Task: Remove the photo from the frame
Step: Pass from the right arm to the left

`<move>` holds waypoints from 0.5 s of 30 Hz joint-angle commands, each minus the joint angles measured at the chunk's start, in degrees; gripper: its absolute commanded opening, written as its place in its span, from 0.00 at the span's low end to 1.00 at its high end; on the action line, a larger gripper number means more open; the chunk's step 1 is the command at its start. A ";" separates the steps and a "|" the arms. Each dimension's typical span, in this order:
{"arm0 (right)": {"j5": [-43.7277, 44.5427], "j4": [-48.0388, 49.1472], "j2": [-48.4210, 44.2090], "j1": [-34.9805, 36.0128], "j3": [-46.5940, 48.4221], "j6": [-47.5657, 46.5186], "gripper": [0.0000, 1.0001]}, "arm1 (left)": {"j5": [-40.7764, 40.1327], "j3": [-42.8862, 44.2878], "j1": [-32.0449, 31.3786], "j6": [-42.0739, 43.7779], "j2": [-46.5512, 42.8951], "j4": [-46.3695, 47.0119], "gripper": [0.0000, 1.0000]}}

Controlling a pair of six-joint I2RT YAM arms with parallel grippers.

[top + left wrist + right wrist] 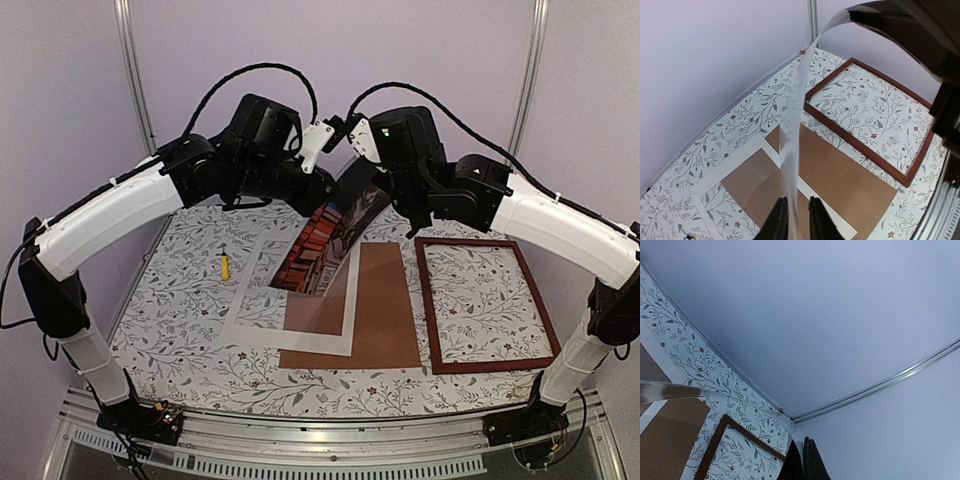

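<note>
I see both arms meeting at the upper middle of the overhead view with the photo (320, 250) lifted between them. It bows in a tall arc, and its lower edge comes down over the white mat (290, 337) at centre. In the left wrist view the left gripper (797, 200) is narrowed at the bottom of the picture, with a finger on each side of the sheet's edge, and it does not pinch the edge yet. In the right wrist view the right gripper (802, 442) is closed tight on a corner of the photo at bottom centre. The frame (495, 365) lies flat at the right of the overhead view, on the flower-patterned table (180, 300), just beside the brown backing board (385, 320), which sits partly under the mat. A small yellow object (225, 266) lies left of the mat, too small for me to identify.
</note>
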 commanded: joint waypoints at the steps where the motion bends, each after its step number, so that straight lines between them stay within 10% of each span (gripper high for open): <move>1: -0.42 2.72 -1.56 0.80 0.31 1.01 0.00 | -0.66 0.82 -0.11 -0.19 0.98 -1.40 0.10; 7: -2.27 2.75 -2.59 0.80 -0.66 2.60 0.06 | 1.23 0.75 0.43 -1.10 0.76 -0.86 0.00; 13: -4.82 3.06 -4.72 0.79 -1.65 6.57 0.93 | 14.46 -0.17 7.48 -9.84 -1.35 3.68 0.00; 15: -5.92 3.49 -5.82 0.31 -2.14 7.91 0.99 | 20.37 -1.33 11.33 -14.01 -2.16 6.10 0.00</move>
